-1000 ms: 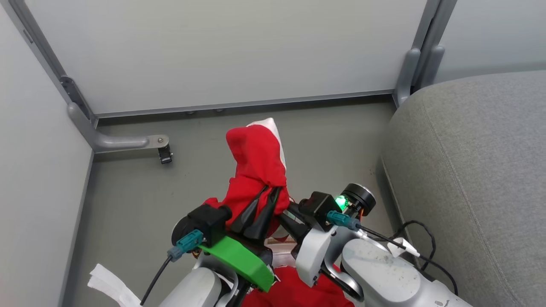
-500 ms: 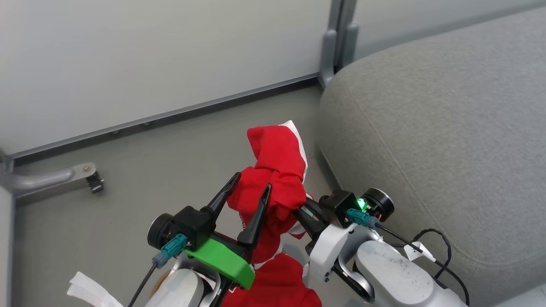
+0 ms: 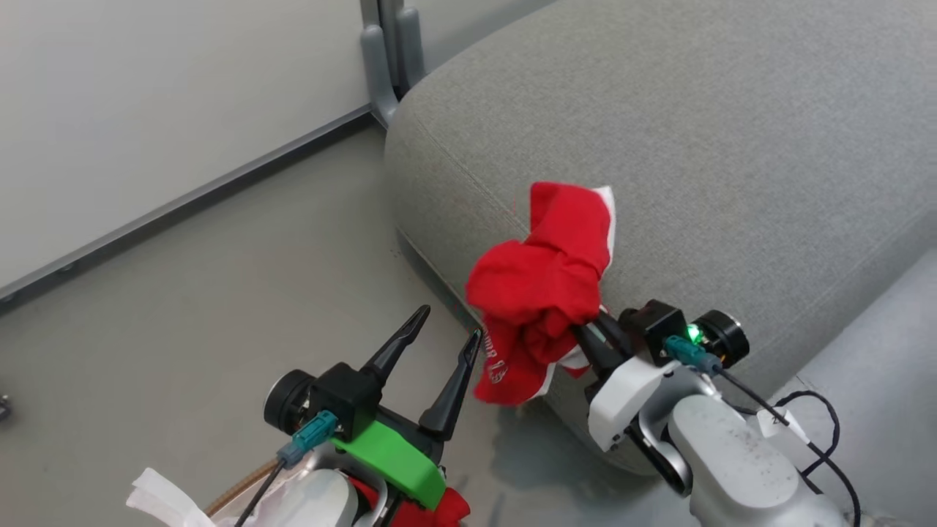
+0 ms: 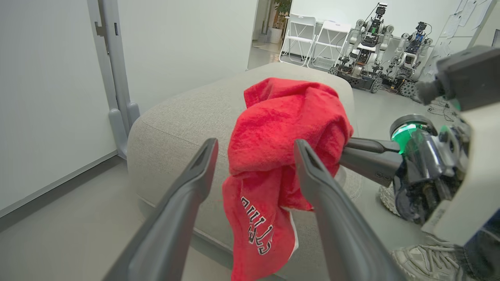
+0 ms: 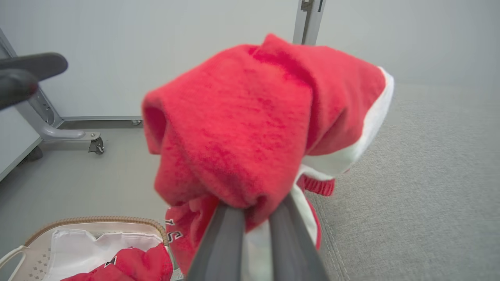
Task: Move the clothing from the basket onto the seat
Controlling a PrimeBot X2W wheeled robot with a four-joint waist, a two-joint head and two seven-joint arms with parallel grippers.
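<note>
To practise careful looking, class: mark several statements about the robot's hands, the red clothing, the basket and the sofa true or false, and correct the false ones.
1. The right hand grips a red garment. True.
2. The left hand is clamped on that garment. False: its fingers are spread, holding nothing.
3. The held garment lies flat on the sofa. False: it hangs bunched from the right hand, by the sofa's edge.
4. A second red garment lies in the basket. True.
</note>
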